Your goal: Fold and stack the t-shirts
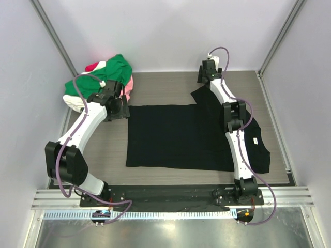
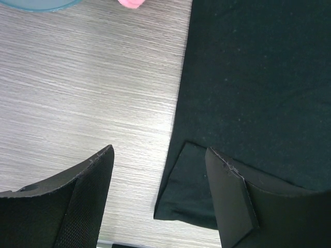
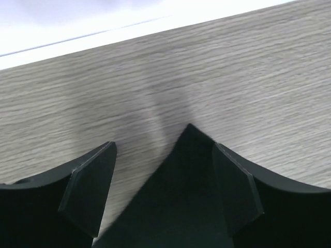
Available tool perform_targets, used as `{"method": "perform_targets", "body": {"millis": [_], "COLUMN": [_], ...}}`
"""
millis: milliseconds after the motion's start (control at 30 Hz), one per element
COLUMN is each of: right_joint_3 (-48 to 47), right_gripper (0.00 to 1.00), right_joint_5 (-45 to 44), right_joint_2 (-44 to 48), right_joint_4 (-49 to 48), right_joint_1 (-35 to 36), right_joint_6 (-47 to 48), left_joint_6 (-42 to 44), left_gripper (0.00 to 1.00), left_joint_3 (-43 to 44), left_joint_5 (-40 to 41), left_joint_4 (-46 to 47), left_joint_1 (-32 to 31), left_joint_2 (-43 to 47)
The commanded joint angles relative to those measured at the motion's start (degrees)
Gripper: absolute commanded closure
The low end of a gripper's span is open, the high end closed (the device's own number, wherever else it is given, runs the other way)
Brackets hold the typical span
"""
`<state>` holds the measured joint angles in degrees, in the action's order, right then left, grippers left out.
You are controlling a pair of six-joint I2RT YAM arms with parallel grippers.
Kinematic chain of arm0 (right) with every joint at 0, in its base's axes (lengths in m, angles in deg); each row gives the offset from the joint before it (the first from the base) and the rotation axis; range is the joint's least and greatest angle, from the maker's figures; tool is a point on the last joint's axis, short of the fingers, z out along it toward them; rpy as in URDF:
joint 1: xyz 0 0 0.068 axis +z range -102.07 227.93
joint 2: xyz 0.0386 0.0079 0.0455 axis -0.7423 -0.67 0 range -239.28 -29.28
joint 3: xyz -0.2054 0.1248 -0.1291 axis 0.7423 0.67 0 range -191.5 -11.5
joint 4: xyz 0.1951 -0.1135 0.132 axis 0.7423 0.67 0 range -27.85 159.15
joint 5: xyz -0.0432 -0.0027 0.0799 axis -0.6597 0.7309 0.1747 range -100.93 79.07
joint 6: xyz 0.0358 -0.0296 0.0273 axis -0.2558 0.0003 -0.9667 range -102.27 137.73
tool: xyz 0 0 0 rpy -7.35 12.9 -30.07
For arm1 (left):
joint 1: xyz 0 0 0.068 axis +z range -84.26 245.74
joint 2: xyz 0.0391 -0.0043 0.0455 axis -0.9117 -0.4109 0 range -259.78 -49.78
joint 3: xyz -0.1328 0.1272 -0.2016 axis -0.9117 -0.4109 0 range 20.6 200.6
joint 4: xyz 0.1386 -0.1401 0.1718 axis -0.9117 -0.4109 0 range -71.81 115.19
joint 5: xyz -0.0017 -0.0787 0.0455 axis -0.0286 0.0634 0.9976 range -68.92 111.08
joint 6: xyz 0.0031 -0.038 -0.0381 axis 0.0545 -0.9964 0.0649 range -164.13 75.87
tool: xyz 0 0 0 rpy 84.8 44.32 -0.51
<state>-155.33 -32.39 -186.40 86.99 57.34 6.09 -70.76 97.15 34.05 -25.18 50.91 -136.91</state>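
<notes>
A large black t-shirt lies spread flat across the table, a white tag on its right part beside the right arm. My left gripper hovers at the shirt's far left corner. In the left wrist view it is open, and a folded-over corner of the black shirt lies below, between the fingers. My right gripper reaches to the shirt's back right. It is open over a pointed corner of black cloth, gripping nothing. Other t-shirts sit piled at the back left: green, red, pink, white.
Grey walls close in the wooden table on three sides, and a metal rail carries the arm bases at the near edge. A bit of pink cloth shows at the top of the left wrist view.
</notes>
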Motion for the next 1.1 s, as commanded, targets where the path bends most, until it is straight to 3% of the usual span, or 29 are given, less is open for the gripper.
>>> {"method": "perform_targets", "body": {"millis": [0, 133, 300, 633, 667, 800, 1067], "right_joint_3": [-1.9, 0.91, 6.1, 7.51, 7.69, 8.65, 11.8], "right_gripper": [0.19, 0.29, 0.51, 0.73, 0.81, 0.97, 0.99], "right_joint_5": [-2.8, -3.16, -3.25, 0.18, 0.62, 2.38, 5.8], "right_joint_2": [-0.82, -0.12, 2.24, 5.42, 5.51, 6.39, 11.37], "right_joint_4": [-1.29, -1.29, -1.2, 1.61, 2.14, 2.49, 1.71], "right_joint_1": [0.17, 0.08, -0.44, -3.34, -3.43, -3.87, -3.7], "right_joint_6": [2.23, 2.15, 1.27, -2.77, -2.86, -2.86, -6.02], "left_joint_6": [0.7, 0.62, 0.62, 0.62, 0.62, 0.62, 0.62], "left_gripper": [0.28, 0.28, 0.28, 0.29, 0.29, 0.29, 0.34], "left_joint_3": [0.09, 0.26, 0.0, 0.09, 0.17, 0.09, -0.26], "left_joint_5": [-0.23, -0.14, 0.39, 0.48, 0.48, 0.56, 0.65], "left_joint_4": [1.59, 1.41, 1.41, 1.24, 1.24, 1.24, 2.28], "left_joint_1": [-0.2, -0.11, -0.2, -0.2, -0.11, -0.11, 0.06], "left_joint_2": [1.44, 1.53, 1.7, 1.35, 1.35, 1.09, -0.14]}}
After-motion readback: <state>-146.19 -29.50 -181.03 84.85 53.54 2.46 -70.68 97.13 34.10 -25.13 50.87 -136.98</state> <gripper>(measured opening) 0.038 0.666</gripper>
